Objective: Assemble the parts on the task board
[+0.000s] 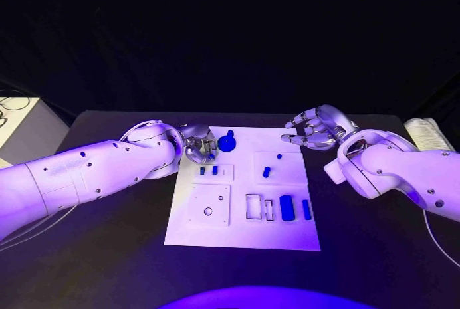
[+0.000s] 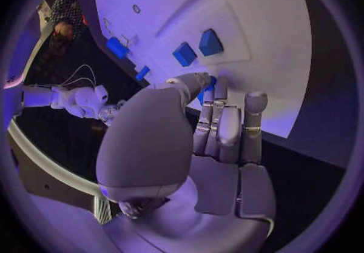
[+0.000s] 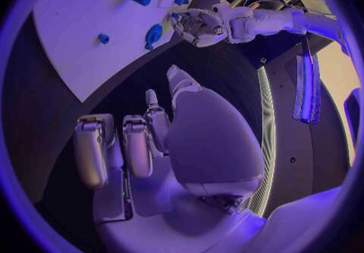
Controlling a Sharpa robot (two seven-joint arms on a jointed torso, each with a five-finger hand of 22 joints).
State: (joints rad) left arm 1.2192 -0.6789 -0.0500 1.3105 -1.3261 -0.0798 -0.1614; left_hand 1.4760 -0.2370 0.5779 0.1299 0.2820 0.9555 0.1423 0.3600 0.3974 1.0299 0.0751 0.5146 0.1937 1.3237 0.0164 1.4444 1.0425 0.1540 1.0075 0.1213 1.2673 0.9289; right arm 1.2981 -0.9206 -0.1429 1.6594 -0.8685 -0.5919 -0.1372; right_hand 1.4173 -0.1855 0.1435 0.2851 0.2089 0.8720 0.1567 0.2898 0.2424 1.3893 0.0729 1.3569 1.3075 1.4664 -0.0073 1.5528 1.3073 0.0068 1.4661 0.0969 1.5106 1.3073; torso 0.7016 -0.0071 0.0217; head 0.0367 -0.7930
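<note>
The flat white task board (image 1: 242,237) lay in the middle of the black table (image 1: 115,269). My left hand (image 1: 199,148) sat at its far left corner, just beside the round blue part (image 1: 227,143). My right hand (image 1: 314,128) hovered off its far right corner, over the table.

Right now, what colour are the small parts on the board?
Blue parts on a white board, clearest in the head view.

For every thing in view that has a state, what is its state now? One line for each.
left hand: at the board's far left edge, fingers at a small blue part; grip unclear
right hand: fingers curled, holds nothing, over the table by the board's far right corner
task board: flat on the table
round blue part: on the board, free
</note>
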